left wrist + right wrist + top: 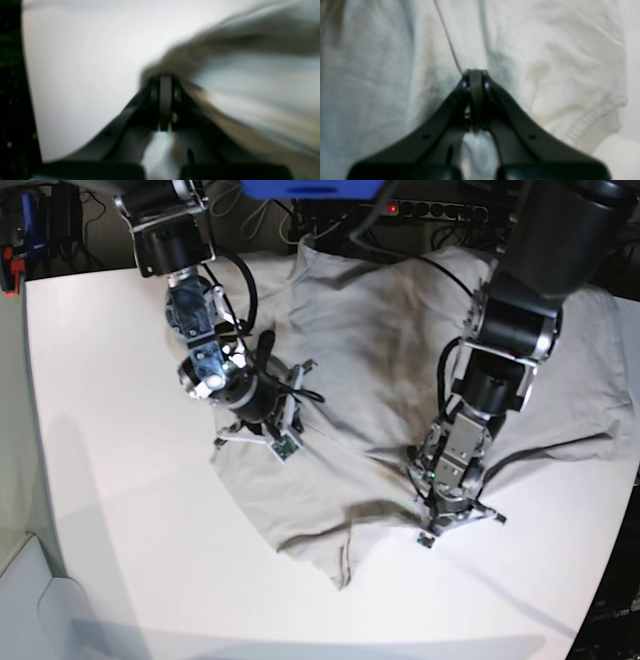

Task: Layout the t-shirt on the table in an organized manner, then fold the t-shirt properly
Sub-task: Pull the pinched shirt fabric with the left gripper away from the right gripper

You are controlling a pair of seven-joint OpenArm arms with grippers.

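Observation:
The light grey-beige t-shirt [380, 350] lies rumpled across the far half of the white table [120, 480], with one corner trailing toward the front. My left gripper [434, 508] is at the shirt's near edge. In the blurred left wrist view this left gripper [165, 78] is shut, with the t-shirt [250, 75] bunched at its tips above the table [87, 62]. My right gripper [263, 422] is on the shirt's left part. Close up, the right gripper [475, 72] is shut on the t-shirt [382, 75], a crease running up from its tips. A hemmed sleeve [595, 117] hangs to its right.
Cables and a power strip [430, 208] run behind the table's far edge, next to a blue object [310, 188]. The table's left edge curves down past a pale surface [25, 590] below it. Bare tabletop spreads left of and in front of the shirt.

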